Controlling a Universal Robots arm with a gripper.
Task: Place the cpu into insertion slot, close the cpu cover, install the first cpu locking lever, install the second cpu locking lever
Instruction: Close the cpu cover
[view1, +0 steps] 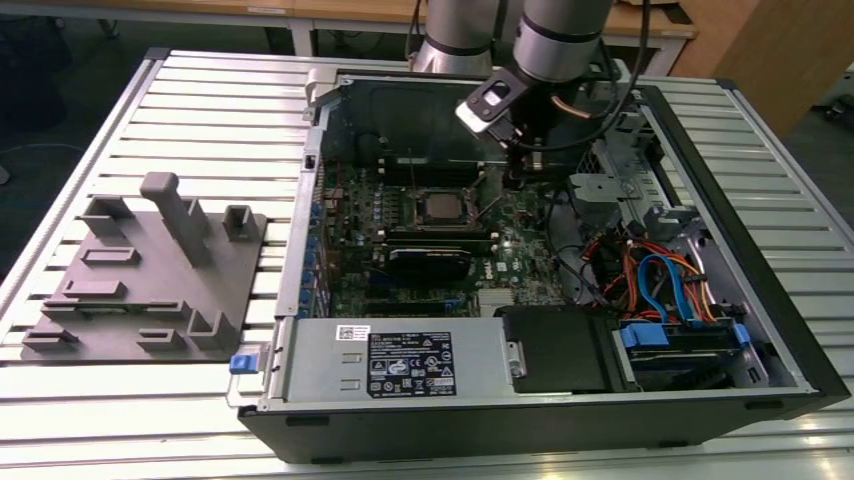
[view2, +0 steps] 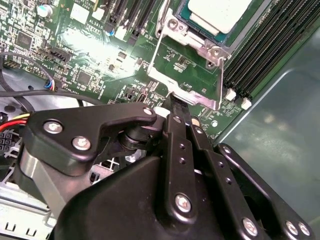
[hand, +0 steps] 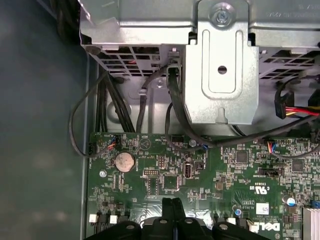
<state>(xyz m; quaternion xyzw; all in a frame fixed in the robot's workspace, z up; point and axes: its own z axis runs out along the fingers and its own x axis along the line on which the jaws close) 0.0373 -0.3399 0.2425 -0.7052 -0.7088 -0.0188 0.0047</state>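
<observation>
exterior view: open pc case (view1: 787, 330) lies on the slatted counter (view1: 200, 100). grey plastic jig (view1: 147, 280) sits at the case's 9 o'clock, apart from it. arm enters from 12 o'clock. gripper (view1: 515, 172) hangs over the green board (view1: 527, 225) inside the case, w/ the cpu (view1: 441, 207) close by at approx 8 o'clock of it. cpu lies flat in the slot (view1: 466, 208), near the board's middle.

second wrist view: cpu (view2: 220, 11) is seated, but the cover (view2: 159, 50) isn't down over it. the thin metal frame stands open, hinged at the slot's edge, w/ green board showing thru its window. fingers (view2: 172, 112) are closed tight against each other. their tips are right at the cover's free edge; can't tell if they touch it.

first wrist view: gripper (hand: 170, 202) is a tight black pair over the board (hand: 165, 170), w/ a coin battery (hand: 124, 161) and a metal drive cage (hand: 220, 75) beyond.
</observation>
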